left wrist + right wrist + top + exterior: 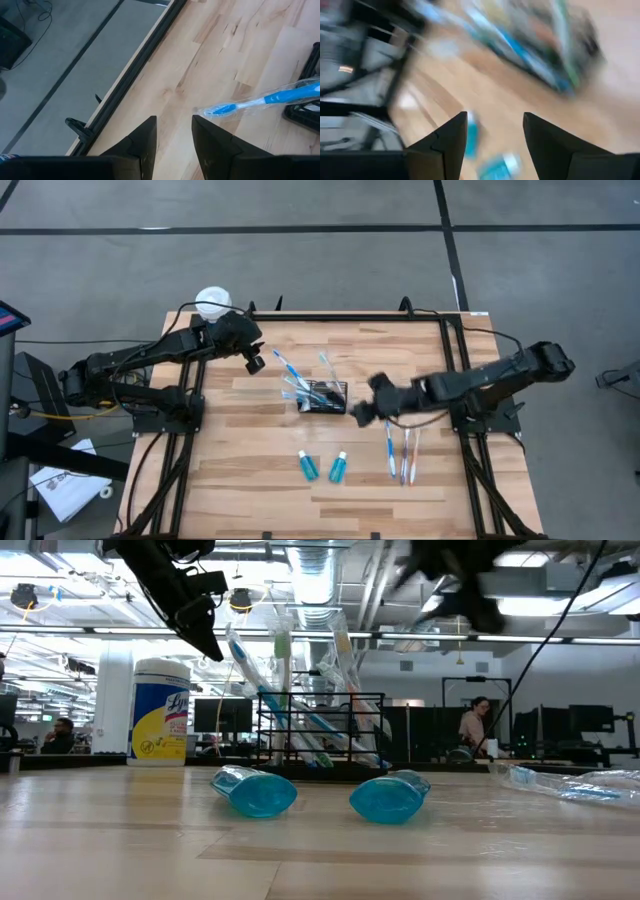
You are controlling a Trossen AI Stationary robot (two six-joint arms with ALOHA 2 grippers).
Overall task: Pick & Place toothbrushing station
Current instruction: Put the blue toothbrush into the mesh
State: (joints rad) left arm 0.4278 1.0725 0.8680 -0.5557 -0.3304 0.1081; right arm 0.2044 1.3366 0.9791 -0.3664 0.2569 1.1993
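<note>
Watching my right gripper point(359, 416) hang open and empty just beside the small black wire-mesh basket point(324, 396), toothbrushes splaying out of it; left gripper point(254, 363), fingers apart, waits farther off.

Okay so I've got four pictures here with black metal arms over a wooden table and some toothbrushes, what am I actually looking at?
It is a robot with two dark arms at a wooden table. One picture looks straight down, one looks level across the tabletop, and two come from cameras on the wrists.

In the middle stands a small black wire basket with several toothbrushes leaning out of it. Two teal tubes lie nearer the front, and three more wrapped toothbrushes lie to the right. A white-lidded canister stands at the far left corner.

The left claw hovers left of the basket, open and empty. The right claw sits just right of the basket, also open, holding nothing.
</note>
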